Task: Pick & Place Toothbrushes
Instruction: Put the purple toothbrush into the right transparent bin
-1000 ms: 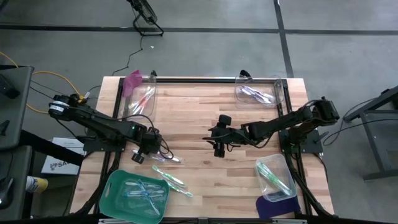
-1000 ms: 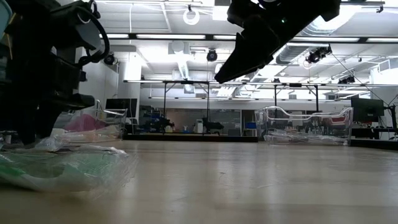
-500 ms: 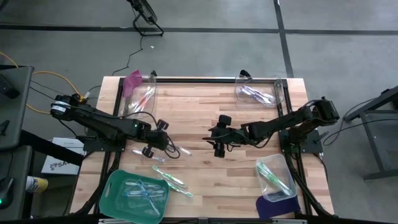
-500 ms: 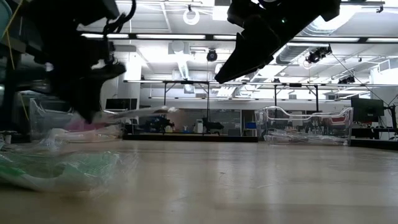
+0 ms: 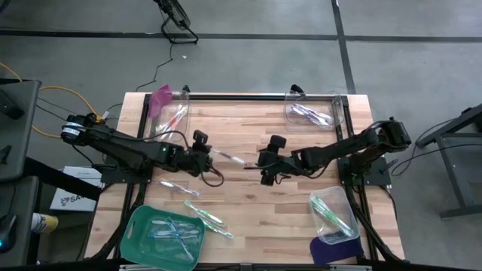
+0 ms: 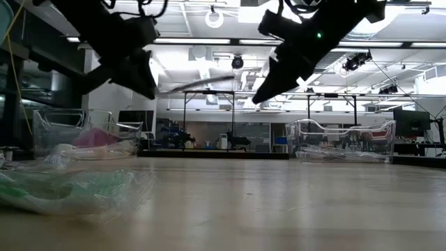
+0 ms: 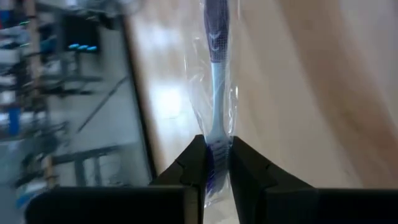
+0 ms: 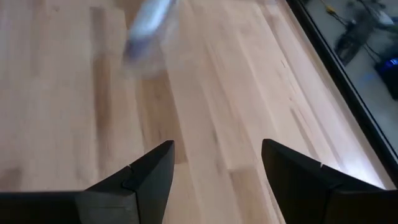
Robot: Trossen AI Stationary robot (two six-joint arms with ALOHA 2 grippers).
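Now left fingers [image 7: 193,163] pinch wrapped toothbrush [image 7: 216,93].

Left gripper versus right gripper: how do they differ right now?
The left gripper is shut on a wrapped purple-and-white toothbrush; the right gripper stands open and empty. In the high view the left gripper carries the toothbrush pointing toward the right gripper, which waits at mid-table. Both are raised above the wooden table.

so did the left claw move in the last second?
Yes. The left claw, shut on a wrapped toothbrush, moved from near the green tray toward the table's middle, nearer the right claw.
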